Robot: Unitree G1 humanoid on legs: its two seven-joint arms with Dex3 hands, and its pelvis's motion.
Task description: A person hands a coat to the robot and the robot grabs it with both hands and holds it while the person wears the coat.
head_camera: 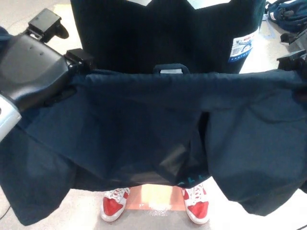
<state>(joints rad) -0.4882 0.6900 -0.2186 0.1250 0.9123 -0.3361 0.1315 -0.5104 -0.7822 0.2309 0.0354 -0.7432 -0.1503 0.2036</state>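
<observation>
floor (86, 211): pale, speckled | blue bags (287, 14): far right, on floor

A dark navy coat (144, 124) hangs spread wide across the view, its top edge pulled into a nearly straight horizontal line. A small hanging loop sits at the middle of that edge, over a pale label. Below, the cloth falls in soft folds, with a vertical split right of centre showing a darker, slightly shiny lining. The lower hem droops unevenly, lowest at both sides.
</observation>
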